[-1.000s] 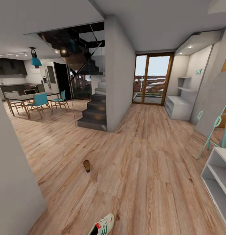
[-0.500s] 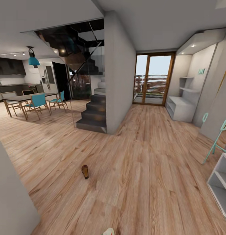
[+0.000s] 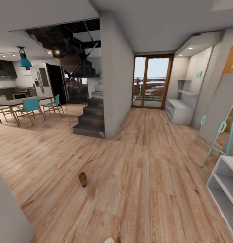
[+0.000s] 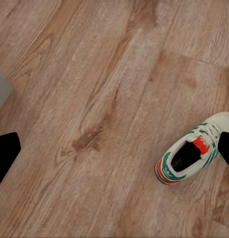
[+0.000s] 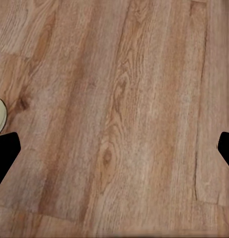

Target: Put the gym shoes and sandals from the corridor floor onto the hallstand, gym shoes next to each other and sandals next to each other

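The work looks to be at its gathering stage, with nothing yet carried to the hallstand (image 3: 179, 108), which stands far down the corridor against the right wall beside the glass door (image 3: 151, 82). One sandal (image 3: 83, 179) lies alone on the corridor floor (image 3: 146, 175) ahead and to the left, and the toe of a gym shoe (image 3: 109, 240) peeks in at the head view's bottom edge, close to the robot's base. The left wrist view looks straight down at that gym shoe (image 4: 196, 153), upright on the planks with its opening facing up. The left pincer (image 4: 114, 153) hangs above the floor with its dark fingertips spread wide, empty, one tip near the shoe's toe. The right pincer (image 5: 114, 153) is likewise spread wide and empty over bare planks, a pale rounded edge at the frame's side that may be a shoe. The next move likely calls for lowering the left arm, centring the shoe between the tips.
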Controlling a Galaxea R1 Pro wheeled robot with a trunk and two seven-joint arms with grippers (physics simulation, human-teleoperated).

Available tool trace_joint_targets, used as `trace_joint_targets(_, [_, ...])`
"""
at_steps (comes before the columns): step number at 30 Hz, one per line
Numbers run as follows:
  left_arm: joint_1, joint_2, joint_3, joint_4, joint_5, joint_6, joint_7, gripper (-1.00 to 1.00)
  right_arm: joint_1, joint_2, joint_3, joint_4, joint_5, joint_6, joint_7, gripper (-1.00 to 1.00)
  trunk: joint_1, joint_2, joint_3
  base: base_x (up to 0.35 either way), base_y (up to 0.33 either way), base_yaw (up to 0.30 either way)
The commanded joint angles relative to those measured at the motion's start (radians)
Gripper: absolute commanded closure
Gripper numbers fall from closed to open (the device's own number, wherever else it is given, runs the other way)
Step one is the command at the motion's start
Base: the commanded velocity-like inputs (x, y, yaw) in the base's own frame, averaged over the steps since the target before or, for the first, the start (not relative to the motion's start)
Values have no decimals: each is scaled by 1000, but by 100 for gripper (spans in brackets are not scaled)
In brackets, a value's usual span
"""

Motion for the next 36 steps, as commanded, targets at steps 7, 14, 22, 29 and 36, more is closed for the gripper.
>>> trace_joint_targets(7, [0, 0, 2, 0, 0, -3, 1, -100, -1, 0, -1, 1, 0, -3, 0, -100, 0, -1, -1, 1, 0, -259])
trace_joint_targets(14, [0, 0, 2, 0, 1, -3, 1, -100, -1, 0, -1, 1, -1, -3, 0, -100, 0, -1, -1, 0, 0, -266])
trace_joint_targets(22, [0, 0, 2, 0, 1, -3, 1, -100, -1, 1, -1, 1, -1, -3, -1, -100, 0, -1, -1, 0, 1, -268])
trace_joint_targets(29, [0, 0, 2, 0, 2, -3, 2, -100, -1, 0, -1, 1, -1, -3, -4, -100, 0, -1, -1, 0, 92, -158])
trace_joint_targets(36, [0, -1, 3, 0, 2, -2, 10, -100, -1, 1, -1, 1, 0, -3, -6, -100, 0, -1, -1, 0, 188, -28])
